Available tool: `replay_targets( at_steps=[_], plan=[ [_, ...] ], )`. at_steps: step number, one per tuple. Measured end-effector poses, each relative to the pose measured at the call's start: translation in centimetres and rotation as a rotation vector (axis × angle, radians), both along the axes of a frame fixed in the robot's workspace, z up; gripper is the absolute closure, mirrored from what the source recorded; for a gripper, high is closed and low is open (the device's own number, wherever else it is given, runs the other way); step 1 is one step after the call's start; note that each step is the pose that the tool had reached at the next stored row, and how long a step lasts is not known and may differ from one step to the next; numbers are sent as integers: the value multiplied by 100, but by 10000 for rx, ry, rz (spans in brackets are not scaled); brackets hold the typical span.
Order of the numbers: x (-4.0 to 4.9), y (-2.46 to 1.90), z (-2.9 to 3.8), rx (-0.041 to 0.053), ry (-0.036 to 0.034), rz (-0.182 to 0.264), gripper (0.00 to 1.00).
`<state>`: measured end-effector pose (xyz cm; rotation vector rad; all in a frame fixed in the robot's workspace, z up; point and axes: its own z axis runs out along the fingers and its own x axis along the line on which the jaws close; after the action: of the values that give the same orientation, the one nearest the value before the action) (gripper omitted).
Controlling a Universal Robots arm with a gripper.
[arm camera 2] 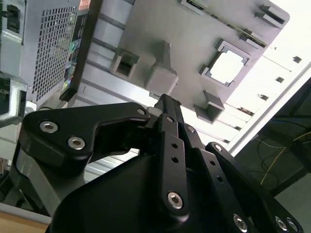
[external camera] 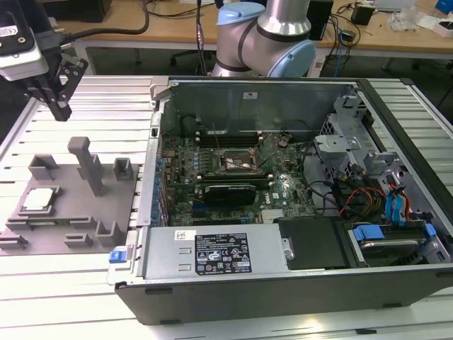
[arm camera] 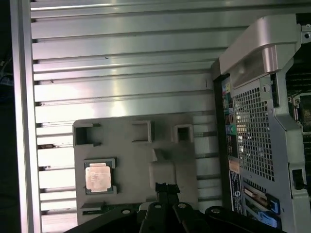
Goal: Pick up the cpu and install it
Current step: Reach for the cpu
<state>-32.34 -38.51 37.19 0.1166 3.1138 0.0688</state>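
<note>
Your gripper [external camera: 62,112] hangs empty, fingers pinched together. The cpu [external camera: 39,200] sits in its pocket on the grey fixture plate [external camera: 71,205], below the gripper and well apart from it.

Lab, you'll note: robot arm [external camera: 265,35] beside a slotted aluminium table [external camera: 113,106], opened PC case [external camera: 283,297] on it, wooden benches [external camera: 163,28] with cables [external camera: 347,10] behind.
</note>
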Motion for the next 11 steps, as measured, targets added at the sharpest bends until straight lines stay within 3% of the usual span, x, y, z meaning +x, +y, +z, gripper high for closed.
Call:
replay_targets(
  at_steps=[6,11],
  plan=[
    [-212,0,-98,0,-1,0,89],
    [-284,0,-152,1,-2,0,89]
  ],
)
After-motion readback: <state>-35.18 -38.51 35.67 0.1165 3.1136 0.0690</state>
